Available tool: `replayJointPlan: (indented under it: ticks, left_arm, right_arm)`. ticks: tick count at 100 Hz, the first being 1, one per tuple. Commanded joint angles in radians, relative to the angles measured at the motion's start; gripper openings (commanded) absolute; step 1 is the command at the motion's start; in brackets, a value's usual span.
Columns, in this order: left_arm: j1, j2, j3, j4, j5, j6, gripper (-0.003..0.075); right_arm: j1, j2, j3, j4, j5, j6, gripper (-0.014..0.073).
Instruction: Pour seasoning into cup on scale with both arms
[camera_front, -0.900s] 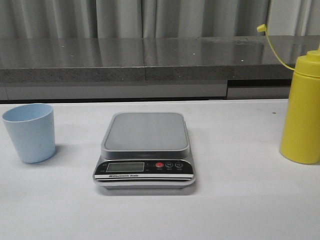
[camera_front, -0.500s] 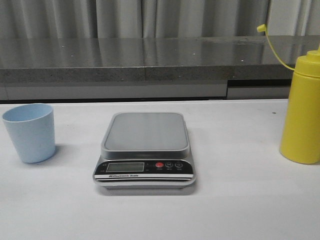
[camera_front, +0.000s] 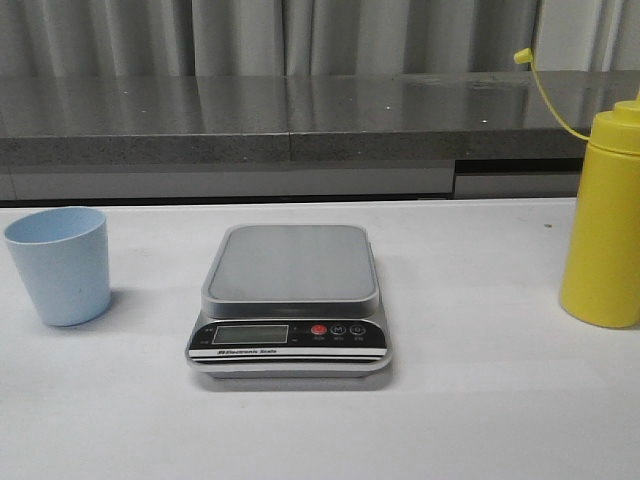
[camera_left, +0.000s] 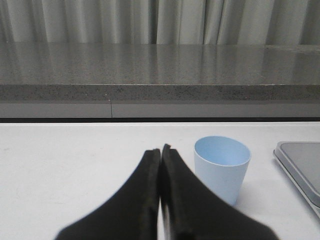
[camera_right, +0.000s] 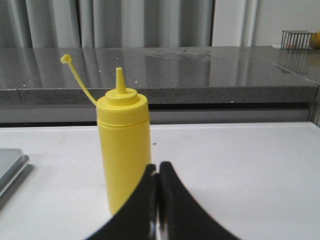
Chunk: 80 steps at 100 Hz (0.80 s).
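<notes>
On the far left of the white table (camera_front: 480, 420) the cup (camera_front: 60, 265) stands upright on its narrow base, mouth up, well apart from everything else. My left gripper (camera_left: 160, 150) is held well above the table with its two black fingers pressed together, tips touching, nothing between them; in its wrist view the cup is close ahead of the tips and off to one side, not touching them, and a corner of the scale shows at the edge of that picture.

In the middle of the table sits the scale (camera_front: 290, 300), its silver platform bare, its black front panel facing me with the LCD screen (camera_front: 251, 334) and the red button (camera_front: 318, 330) beside it. I cannot read anything on the screen.

On the far right stands the seasoning (camera_front: 603, 225), upright on the table, cone nozzle up and uncapped, its thin cap strap (camera_front: 545, 90) arching up and away to the left. My right gripper (camera_right: 158, 167) is also closed, fingers meeting at the tips and empty; the seasoning stands just beyond them, slightly to one side, and I cannot tell whether a fingertip touches it
</notes>
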Motion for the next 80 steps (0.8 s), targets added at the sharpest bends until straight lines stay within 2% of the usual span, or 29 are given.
replayJointPlan:
  ticks: [1,27,40,51,80]
  left_arm:
    - [0.001,-0.025,-0.004,-0.023,-0.073,-0.007,-0.0021]
    - [0.001,0.057,-0.152,-0.019,-0.038,-0.007,-0.0021]
    - [-0.001,0.129,-0.257,-0.019,0.074,-0.007,-0.0021]
    - [-0.001,0.222,-0.341,-0.021,0.173,-0.007,-0.0021]
    - [-0.001,0.538,-0.485,-0.019,0.232,-0.007,-0.002]
  right_arm:
    - [-0.002,-0.021,-0.018,-0.007,-0.073,-0.001,-0.0057]
    - [-0.002,-0.021,-0.018,-0.007,-0.073,-0.001,-0.0057]
    - [-0.002,-0.021,-0.018,-0.007,-0.073,-0.001,-0.0057]
    - [-0.002,-0.021,-0.018,-0.007,-0.073,-0.001,-0.0057]
    - [-0.002,-0.021,-0.018,-0.007,-0.073,-0.001,-0.0057]
